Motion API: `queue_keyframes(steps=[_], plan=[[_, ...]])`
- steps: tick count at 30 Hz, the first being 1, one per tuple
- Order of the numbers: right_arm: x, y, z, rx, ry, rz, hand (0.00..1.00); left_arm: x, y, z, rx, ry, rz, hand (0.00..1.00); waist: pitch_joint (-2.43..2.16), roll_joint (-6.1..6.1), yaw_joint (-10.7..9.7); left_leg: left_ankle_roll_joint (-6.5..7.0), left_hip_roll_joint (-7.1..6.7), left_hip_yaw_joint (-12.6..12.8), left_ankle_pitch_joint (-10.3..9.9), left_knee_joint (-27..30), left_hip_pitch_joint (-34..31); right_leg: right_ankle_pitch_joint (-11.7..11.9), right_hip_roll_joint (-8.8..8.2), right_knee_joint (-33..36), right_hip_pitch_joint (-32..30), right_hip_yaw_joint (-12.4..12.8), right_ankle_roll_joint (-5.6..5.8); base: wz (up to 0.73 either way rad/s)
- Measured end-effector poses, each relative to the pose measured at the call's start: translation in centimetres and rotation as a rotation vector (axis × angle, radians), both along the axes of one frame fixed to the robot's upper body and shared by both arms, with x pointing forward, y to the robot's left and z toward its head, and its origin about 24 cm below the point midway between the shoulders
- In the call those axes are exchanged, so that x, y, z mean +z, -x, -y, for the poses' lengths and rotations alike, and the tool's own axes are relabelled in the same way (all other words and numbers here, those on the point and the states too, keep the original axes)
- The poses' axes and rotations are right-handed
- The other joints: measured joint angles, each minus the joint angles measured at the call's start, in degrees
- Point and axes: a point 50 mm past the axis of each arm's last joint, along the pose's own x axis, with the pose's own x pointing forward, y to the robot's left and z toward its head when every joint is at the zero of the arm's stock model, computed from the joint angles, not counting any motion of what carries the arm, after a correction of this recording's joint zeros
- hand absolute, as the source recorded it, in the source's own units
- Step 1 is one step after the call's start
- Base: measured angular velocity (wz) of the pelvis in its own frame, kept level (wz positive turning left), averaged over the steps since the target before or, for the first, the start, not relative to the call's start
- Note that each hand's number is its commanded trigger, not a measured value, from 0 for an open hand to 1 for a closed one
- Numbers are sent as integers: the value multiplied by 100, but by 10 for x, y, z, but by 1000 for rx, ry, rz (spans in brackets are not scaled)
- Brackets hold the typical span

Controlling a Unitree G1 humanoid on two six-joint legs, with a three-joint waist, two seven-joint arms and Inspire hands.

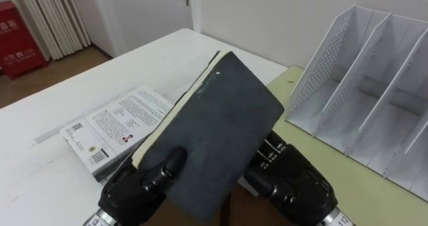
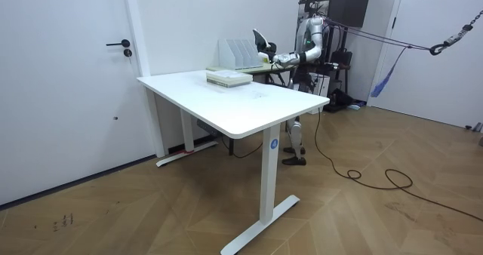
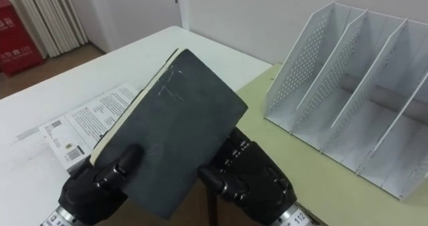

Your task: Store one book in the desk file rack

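The dark grey book (image 1: pixel 217 122) is held tilted above the near edge of the white desk (image 1: pixel 40 186). The left hand (image 1: pixel 137 182) clamps its lower left corner, thumb curled over the matte cover. The right hand (image 1: pixel 294 182) is still wide open behind the lower right edge, closing. The room view shows the book raised before the perforated white file rack (image 1: pixel 374 85), at the desk's far edge. A stack of paperbacks (image 1: pixel 117 122) lies left.
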Motion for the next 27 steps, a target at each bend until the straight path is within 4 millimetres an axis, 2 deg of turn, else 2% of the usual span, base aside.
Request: queue_keyframes(steps=[4, 14, 21, 22, 23, 24, 27], plan=[[1, 1, -3, 15, -4, 0, 100, -4, 3, 4, -56, 2, -7, 100, 17, 30, 5, 0, 3, 10, 0, -12, 13, 0, 0, 5, 0, 10, 0, 0], [3, 1, -5, 36, -29, -9, 100, -6, 5, 7, -92, 33, -26, 100, 21, 30, 29, 0, 3, 16, 0, -17, 11, 0, 2, -5, -2, 15, 0, 0], [5, 1, -5, 41, -35, -2, 100, -7, 6, 8, -103, 46, -32, 100, 25, 22, 123, 0, 3, 17, 0, -19, 8, 0, 2, -10, -3, 17, 0, 0], [5, 1, -5, 42, -34, 0, 100, -6, 6, 8, -105, 48, -30, 64, 23, 20, 126, 0, 3, 17, 0, -19, 8, 0, 2, -11, -3, 17, 0, 0], [5, 1, -5, 43, -34, 0, 100, -6, 6, 8, -106, 49, -30, 17, 24, 16, 125, 0, 3, 17, 0, -18, 7, 0, 2, -11, -2, 17, 0, 0], [5, 1, -5, 43, -34, 0, 100, -6, 6, 8, -106, 49, -30, 0, 26, 14, 126, 0, 3, 16, 0, -18, 5, 0, 2, -11, -2, 17, 0, 0], [5, 1, -4, 42, -23, -3, 100, -7, 6, 8, -106, 48, -31, 0, 30, 2, 135, 0, 2, 17, 0, -19, 16, 0, 3, -7, 3, 22, 0, 0]])
